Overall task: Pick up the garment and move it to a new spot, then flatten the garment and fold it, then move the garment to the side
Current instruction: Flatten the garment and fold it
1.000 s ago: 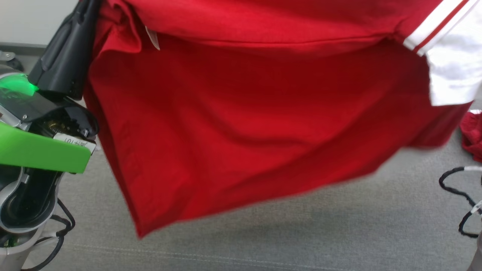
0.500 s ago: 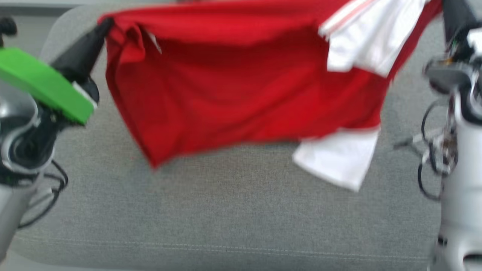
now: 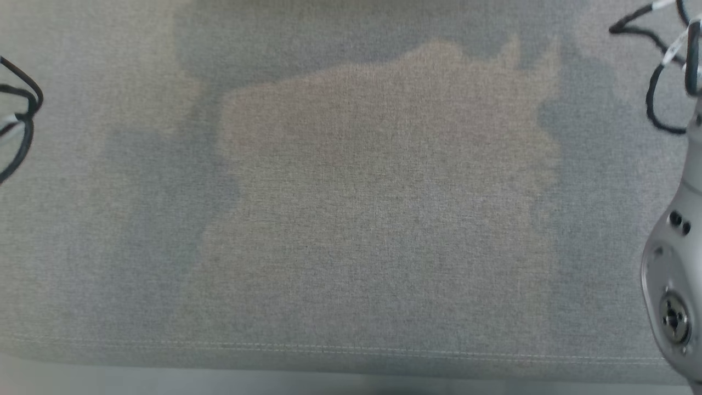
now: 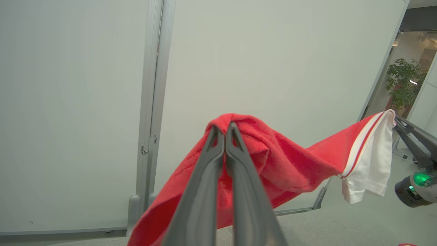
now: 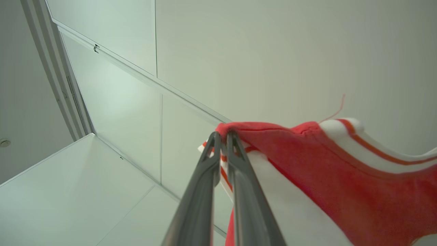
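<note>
The garment (image 4: 290,160) is a red shirt with white, red-striped sleeves, held up in the air and stretched between both grippers. My left gripper (image 4: 223,129) is shut on a bunched red edge of it, in front of a pale wall. In the right wrist view the garment (image 5: 341,177) hangs to the right of my right gripper (image 5: 222,136), which is shut on its red edge beside a white striped sleeve. The left wrist view also shows the other arm's dark fingers (image 4: 411,135) at the sleeve end. The grey fabric surface (image 3: 351,219) lies below, with a faint shadow on it.
A pale forearm (image 3: 672,274) stands at the right edge of the head view, with black cables (image 3: 658,82) above it and more cables (image 3: 19,126) at the left edge. A stitched seam marks the surface's near edge (image 3: 351,348). A potted plant (image 4: 404,80) stands beyond a doorway.
The whole head view has shifted, so the camera moved. The red garment and both grippers, which showed in it before, have left it upward; only the bare grey surface remains.
</note>
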